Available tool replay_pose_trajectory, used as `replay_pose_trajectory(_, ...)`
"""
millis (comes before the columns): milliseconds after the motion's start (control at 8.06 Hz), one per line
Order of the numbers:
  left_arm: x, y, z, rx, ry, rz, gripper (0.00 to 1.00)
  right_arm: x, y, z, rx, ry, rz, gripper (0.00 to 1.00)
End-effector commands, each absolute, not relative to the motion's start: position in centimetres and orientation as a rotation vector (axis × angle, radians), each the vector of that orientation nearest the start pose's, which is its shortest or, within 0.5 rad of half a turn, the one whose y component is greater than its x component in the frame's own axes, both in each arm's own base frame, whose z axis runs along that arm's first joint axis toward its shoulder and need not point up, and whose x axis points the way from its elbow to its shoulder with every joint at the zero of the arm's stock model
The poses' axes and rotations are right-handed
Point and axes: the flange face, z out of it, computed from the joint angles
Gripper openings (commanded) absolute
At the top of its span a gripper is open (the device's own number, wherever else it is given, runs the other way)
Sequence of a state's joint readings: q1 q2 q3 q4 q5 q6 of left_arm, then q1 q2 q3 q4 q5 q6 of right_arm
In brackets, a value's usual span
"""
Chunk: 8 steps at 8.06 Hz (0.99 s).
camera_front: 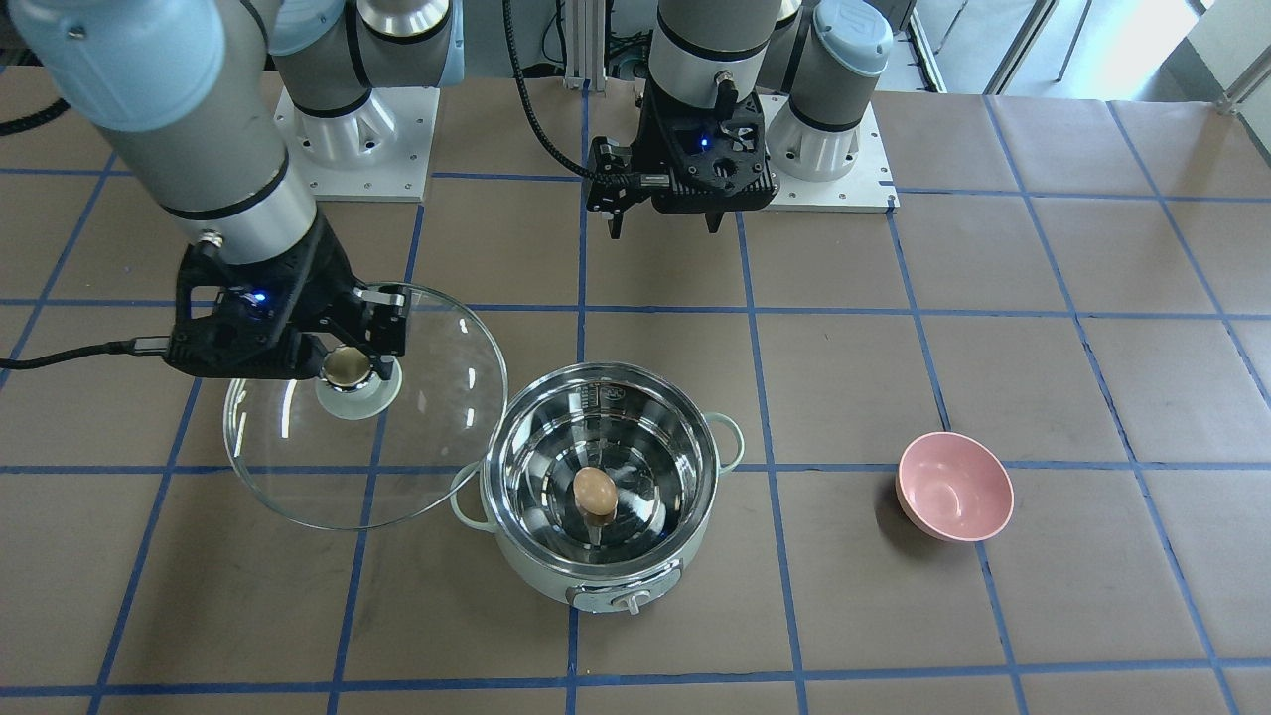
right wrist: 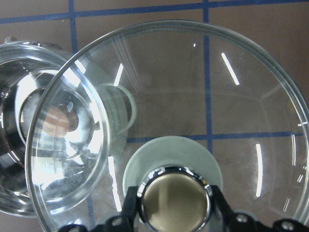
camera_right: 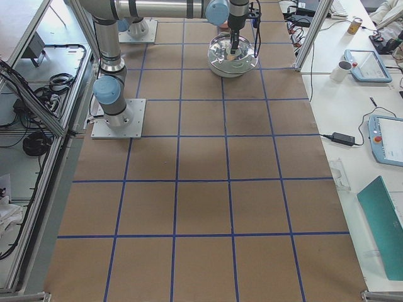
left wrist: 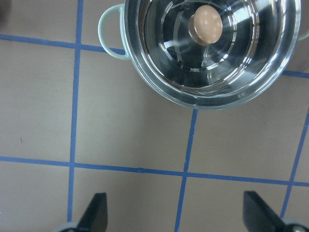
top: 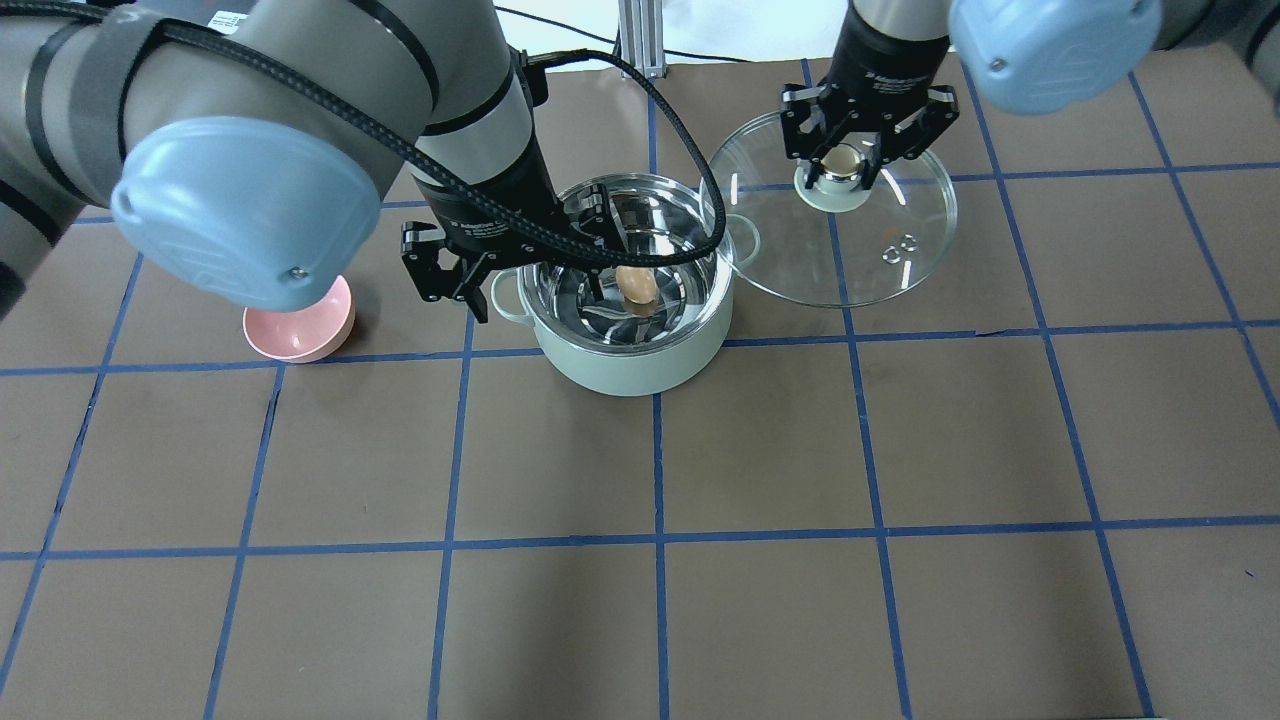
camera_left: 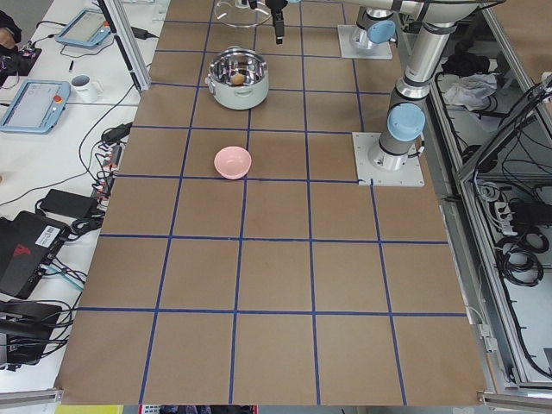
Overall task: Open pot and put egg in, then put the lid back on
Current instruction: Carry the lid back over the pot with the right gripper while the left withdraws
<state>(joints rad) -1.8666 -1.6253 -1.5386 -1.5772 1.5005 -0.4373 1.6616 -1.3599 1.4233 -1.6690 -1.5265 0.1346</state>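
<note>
Inside pot [camera_front: 536, 568], egg [camera_front: 594, 492], lid [camera_front: 417, 437] edge beside rim

Table top: brown paper [top: 560, 620] crossed by a blue tape grid [top: 658, 470].
Bench at one end: white top [camera_left: 52, 164] carrying tablets [camera_left: 33, 105], a mug [camera_left: 84, 84], and black power bricks and cables.
Frame: aluminium posts [camera_left: 125, 47] at the table's edge.
Light: bright daylight on the pale floor [camera_front: 1122, 45] beyond the table's corner.
</note>
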Motion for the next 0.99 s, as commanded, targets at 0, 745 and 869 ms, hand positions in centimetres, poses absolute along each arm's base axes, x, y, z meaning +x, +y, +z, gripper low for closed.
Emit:
replay_pose_trajectory(0,-21.8,-46.1,50.4,-0.084,3.201,0.096,1.0,26.7,-56.6,44.0,0.084,3.075,-0.109,0.0)
replay_pose_trajectory(745,-14.1,-46.5,53.3,0.07,3.186,0.129,1.0,36.8,-56.8,41.3,0.157,3.047,-0.127,0.0)
replay_pose_trajectory(869,-13.6,-46.5,53.3,0.077,3.128,0.125,1.0,37.5,-56.7,40.6,0.163,3.051,-0.116,0.0)
